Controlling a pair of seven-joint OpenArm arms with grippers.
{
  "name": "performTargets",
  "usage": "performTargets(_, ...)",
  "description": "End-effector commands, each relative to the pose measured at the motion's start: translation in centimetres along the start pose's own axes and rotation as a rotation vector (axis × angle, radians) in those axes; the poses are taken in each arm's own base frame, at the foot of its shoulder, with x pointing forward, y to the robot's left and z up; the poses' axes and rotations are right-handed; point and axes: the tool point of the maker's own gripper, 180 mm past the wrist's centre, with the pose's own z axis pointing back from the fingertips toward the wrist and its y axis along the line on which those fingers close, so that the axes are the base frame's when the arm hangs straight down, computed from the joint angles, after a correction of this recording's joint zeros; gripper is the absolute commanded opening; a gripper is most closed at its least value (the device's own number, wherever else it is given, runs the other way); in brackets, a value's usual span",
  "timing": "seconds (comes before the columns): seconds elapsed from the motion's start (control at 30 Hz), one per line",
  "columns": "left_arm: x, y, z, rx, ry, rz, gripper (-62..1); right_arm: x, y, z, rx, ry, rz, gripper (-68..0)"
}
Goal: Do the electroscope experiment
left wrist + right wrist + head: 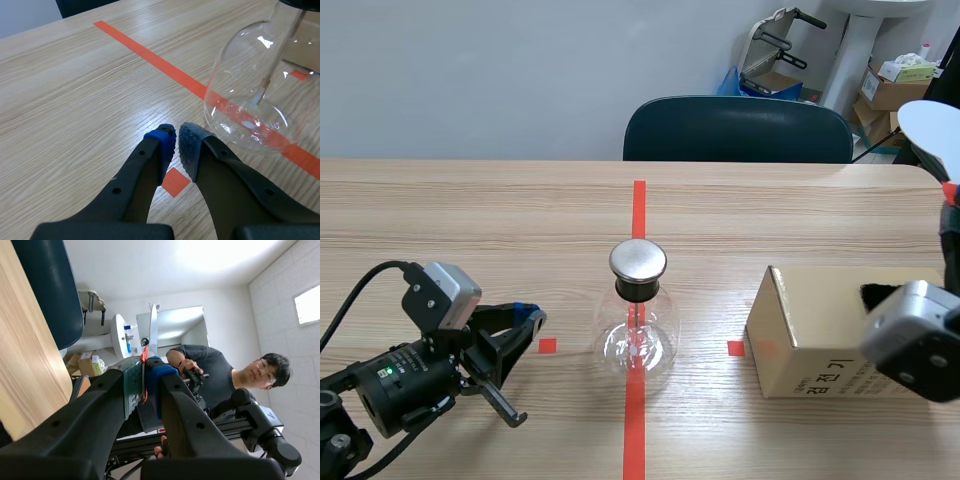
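Desk (470, 220): wood-grain, with a red tape line running under the electroscope.

Cardboard box (820, 340): on the desk to the right of the electroscope, apart from it.

Electroscope (638, 320): a glass flask standing upright at mid-desk, long axis vertical, metal cap (638, 260) on top.

Left tool (525, 325): low on the desk to the left of the electroscope, near its bulb. It is closed on nothing, pads almost meeting.

Right tool (950, 205): raised well to the right of the electroscope, beyond the box, clamped on a white disc (932, 128).

Judgement: the cap lies leftward and lower from the disc. The left arm is nearer, but the right carries the working piece.

Views: the left wrist view shows the rod inside the electroscope (250, 90) and the closed left tool (176, 140). The right wrist view alone shows the right tool (145, 375) pinching the white disc (153, 327) edge-on, and not the electroscope.
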Motion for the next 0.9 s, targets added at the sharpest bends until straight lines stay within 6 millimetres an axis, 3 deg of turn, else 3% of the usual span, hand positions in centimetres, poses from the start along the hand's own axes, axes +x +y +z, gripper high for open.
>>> performTargets(0.0,0.9,-1.0,-0.6,-0.033,-0.033,-0.001,-53.9,0.2,-0.9,-0.9,-0.040,-0.005,0.013,-65.6)
performTargets(0.4,0.2,-3.8,-0.9,-0.114,-0.015,-0.029,-53.9,4.7,-0.6,-3.9,-0.072,-0.045,-0.023,-65.6)
performTargets(0.6,0.2,-3.9,-0.9,-0.116,-0.016,-0.030,-53.9,7.0,-0.7,-4.8,-0.089,-0.058,-0.035,-65.6)
performTargets(0.87,0.2,-3.9,-0.9,-0.116,-0.016,-0.030,-53.9,8.9,2.1,-5.1,-0.011,-0.081,-0.017,-65.6)
